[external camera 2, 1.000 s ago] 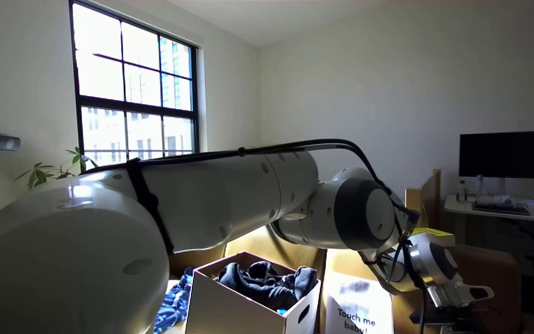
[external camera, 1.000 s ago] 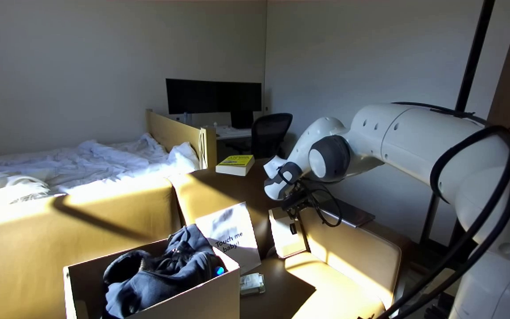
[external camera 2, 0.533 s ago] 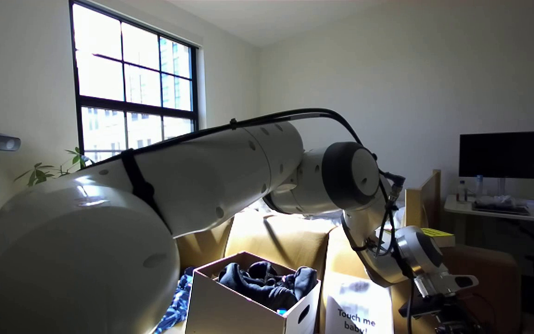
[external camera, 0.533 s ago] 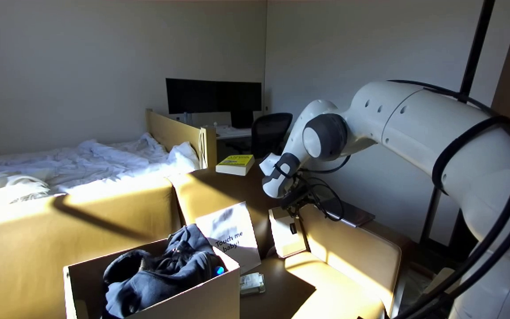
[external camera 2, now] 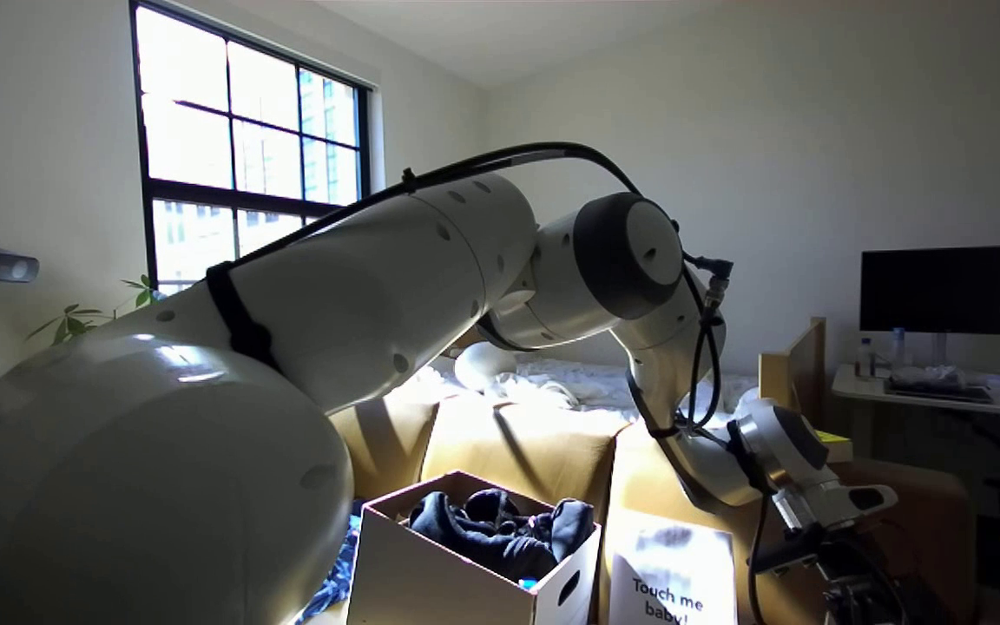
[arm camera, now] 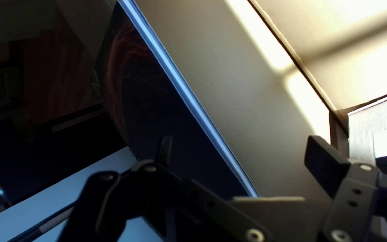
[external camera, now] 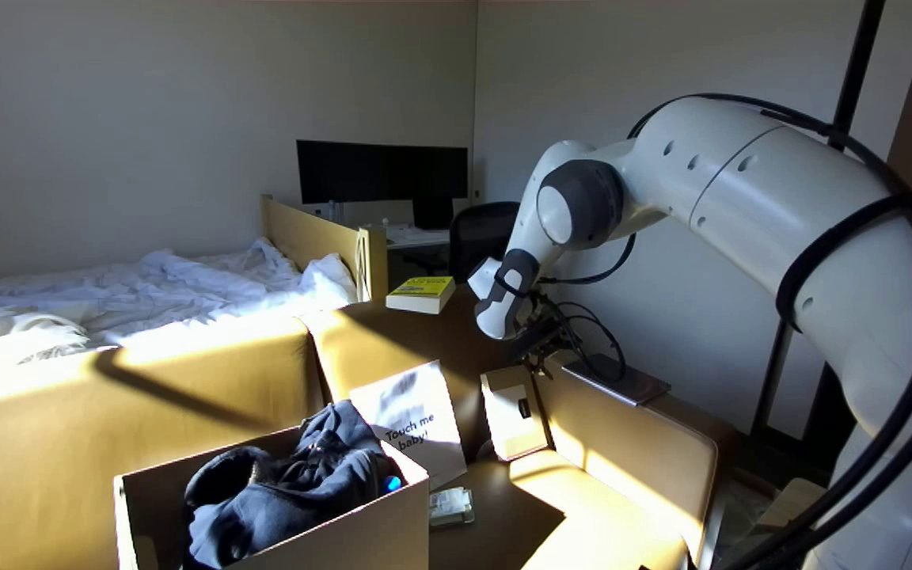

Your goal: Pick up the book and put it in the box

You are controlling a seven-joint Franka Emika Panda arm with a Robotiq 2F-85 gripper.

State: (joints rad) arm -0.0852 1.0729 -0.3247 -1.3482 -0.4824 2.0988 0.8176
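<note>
- Two things could be meant by "book": the yellow book (external camera: 421, 295) on the far sofa back (external camera: 416, 340), or maybe the dark flat item (external camera: 630, 388) on the right armrest (external camera: 626, 455).
- Gripper (arm camera: 244, 153) is spread wide above the armrest, nothing held.
- Either could be knocked off its perch by a crooked approach.
- Box (external camera: 369, 538) at near left is piled with dark clothes (external camera: 290, 495), so whatever's dropped on top could be tipped out.

A tan sofa (external camera: 226, 364) is carrying several things.
Around a white panel (external camera: 414, 405), in an exterior view, a yellow book (external camera: 421, 295) is lying at twelve o'clock, a dark book (external camera: 636, 388) at three, a packet (external camera: 450, 507) at five.
</note>
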